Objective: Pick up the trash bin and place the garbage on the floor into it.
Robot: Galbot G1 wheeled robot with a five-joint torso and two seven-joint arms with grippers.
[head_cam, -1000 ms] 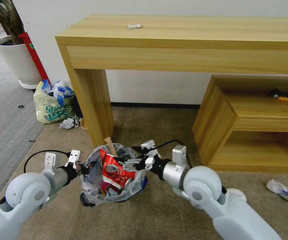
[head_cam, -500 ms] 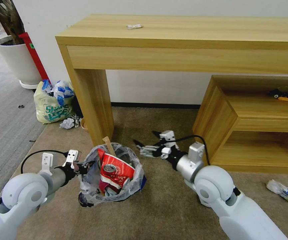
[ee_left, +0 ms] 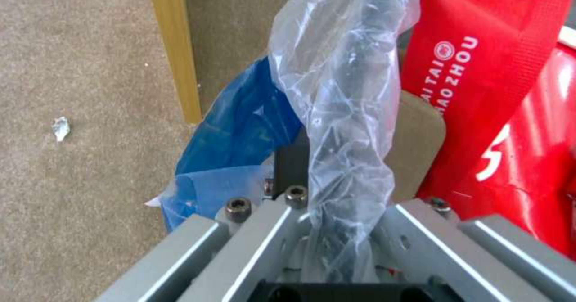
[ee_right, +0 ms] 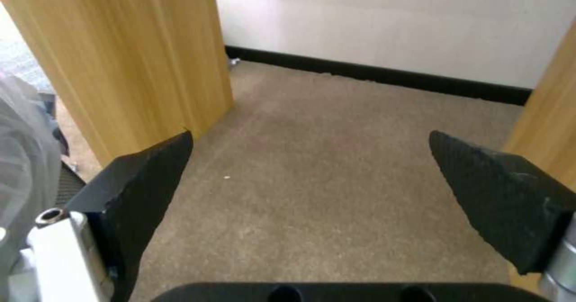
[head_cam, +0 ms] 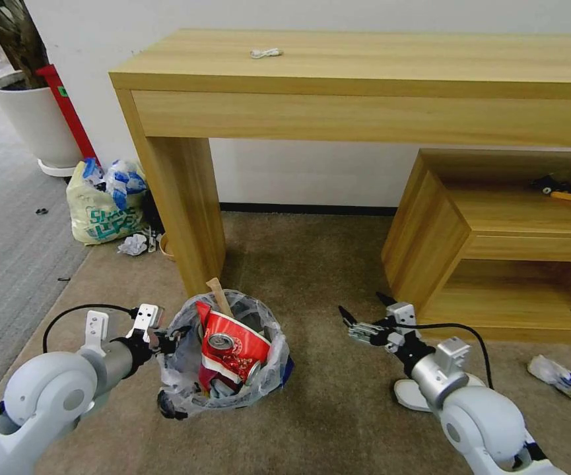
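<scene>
Head view: the right gripper [head_cam: 364,320] has pulled away from the trash bin [head_cam: 229,356] over the last second. It was over the bin's rim at 3 o'clock, and it now hangs low over the bare floor [head_cam: 311,264] well to the bin's right, in front of the low wooden shelf unit [head_cam: 430,244]. Its fingers are spread wide with nothing between them, which the right wrist view confirms [ee_right: 312,176]: two black pads apart over tan carpet.

The left gripper [head_cam: 156,333] stays at the bin's 9 o'clock edge, pinching the rim and the clear bag liner [ee_left: 342,113], which bunches up between its closed fingers. The bin itself has barely moved; it sits on the carpet by the table leg [head_cam: 186,198], stuffed with a red wrapper [head_cam: 232,346], a can and a cardboard strip.

I judge that a drop has just ended and the right arm is free for more. A crumpled plastic piece [head_cam: 560,378] lies at 3 o'clock, and a white slipper [head_cam: 412,394] shows just under the right forearm.
</scene>
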